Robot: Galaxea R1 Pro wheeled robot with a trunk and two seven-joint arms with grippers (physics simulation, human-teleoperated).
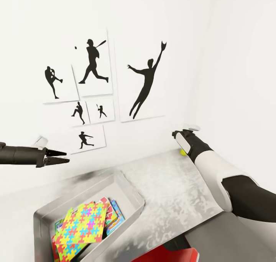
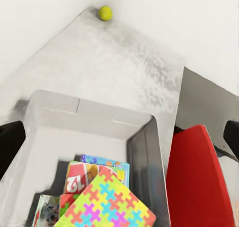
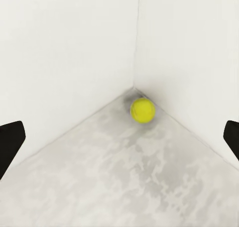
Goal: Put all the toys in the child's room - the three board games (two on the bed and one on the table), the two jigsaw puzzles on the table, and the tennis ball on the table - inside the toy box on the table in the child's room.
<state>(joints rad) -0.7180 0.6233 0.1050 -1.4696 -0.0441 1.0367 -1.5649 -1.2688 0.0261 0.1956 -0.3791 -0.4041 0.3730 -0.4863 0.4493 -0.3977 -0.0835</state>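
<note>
Right wrist view: tennis ball (image 3: 143, 110) in table (image 3: 124, 182) corner.

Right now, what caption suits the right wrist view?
Tennis ball resting in the far corner of the table, ahead of the open right jaws.

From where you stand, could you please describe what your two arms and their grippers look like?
The left arm is dark grey and tube-shaped, ending in the left gripper with two slim, pointed black fingers. The right arm has smooth white shell segments between black joints, and a black wrist leading to the right gripper. I see no cables or markings.
</note>
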